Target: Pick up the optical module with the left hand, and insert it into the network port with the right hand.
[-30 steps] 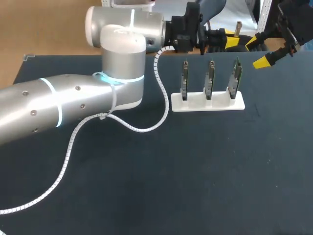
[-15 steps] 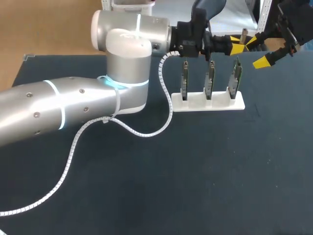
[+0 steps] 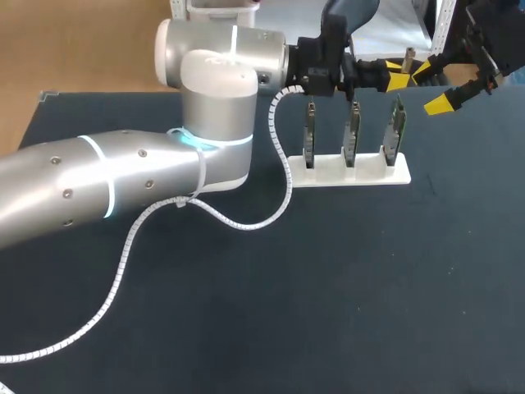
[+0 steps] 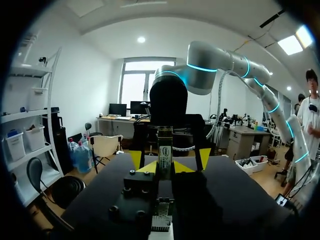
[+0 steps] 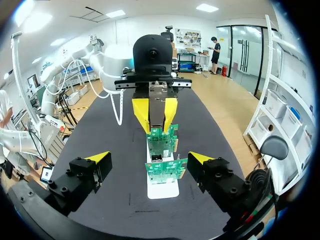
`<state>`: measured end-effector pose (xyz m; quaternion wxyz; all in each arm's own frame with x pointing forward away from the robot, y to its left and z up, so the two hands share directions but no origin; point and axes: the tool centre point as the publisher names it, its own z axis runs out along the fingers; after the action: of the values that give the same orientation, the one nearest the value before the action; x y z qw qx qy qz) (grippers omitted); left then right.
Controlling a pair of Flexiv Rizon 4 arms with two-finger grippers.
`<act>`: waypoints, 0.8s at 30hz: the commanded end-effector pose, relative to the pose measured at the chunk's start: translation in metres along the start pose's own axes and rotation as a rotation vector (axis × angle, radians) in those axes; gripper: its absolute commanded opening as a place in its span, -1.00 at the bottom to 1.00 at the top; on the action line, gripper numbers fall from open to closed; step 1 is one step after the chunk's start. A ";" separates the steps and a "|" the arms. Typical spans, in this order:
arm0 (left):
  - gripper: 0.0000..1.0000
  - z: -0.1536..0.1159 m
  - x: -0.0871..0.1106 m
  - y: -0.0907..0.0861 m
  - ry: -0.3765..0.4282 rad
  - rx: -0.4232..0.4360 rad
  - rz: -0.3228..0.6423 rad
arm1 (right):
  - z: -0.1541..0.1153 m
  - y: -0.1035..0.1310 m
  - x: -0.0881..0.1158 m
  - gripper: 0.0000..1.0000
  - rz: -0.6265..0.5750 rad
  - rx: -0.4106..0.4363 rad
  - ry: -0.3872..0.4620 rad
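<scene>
Network cards stand upright in the rack (image 3: 349, 174) on the bench (image 3: 246, 312). My left jaws are around a module, but I cannot tell if they grip. The right jaws hang open beyond the rack, ready to receive it.

Head camera, high behind the robot, looks down on the whole counter (image 3: 344, 287); left and right wrist cameras, low and close, face each other along the white rack (image 3: 349, 172) of green network cards, which all three views share.
</scene>
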<state>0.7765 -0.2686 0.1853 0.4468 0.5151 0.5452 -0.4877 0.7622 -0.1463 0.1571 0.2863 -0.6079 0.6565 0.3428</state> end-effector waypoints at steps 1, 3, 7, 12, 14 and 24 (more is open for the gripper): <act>-1.00 0.003 0.003 0.000 -0.008 -0.012 -0.006 | 0.000 0.003 0.000 1.00 -0.001 0.007 0.000; -1.00 0.004 0.003 0.000 -0.009 -0.014 -0.004 | 0.000 0.003 0.000 1.00 -0.001 0.007 0.000; -1.00 0.007 0.004 -0.003 -0.008 -0.014 0.001 | 0.000 0.003 0.000 1.00 -0.001 0.007 0.000; -1.00 0.010 0.004 -0.005 -0.003 -0.015 0.006 | 0.000 0.003 0.000 1.00 -0.001 0.007 0.000; -1.00 0.011 0.004 -0.007 -0.003 -0.004 0.014 | 0.000 0.003 0.000 1.00 -0.001 0.007 0.000; -1.00 0.010 0.006 -0.009 0.000 -0.010 0.012 | 0.000 0.003 0.000 1.00 -0.001 0.007 0.000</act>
<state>0.7695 -0.2796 0.1786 0.4501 0.5180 0.5435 -0.4834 0.7622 -0.1463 0.1571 0.2863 -0.6079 0.6565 0.3428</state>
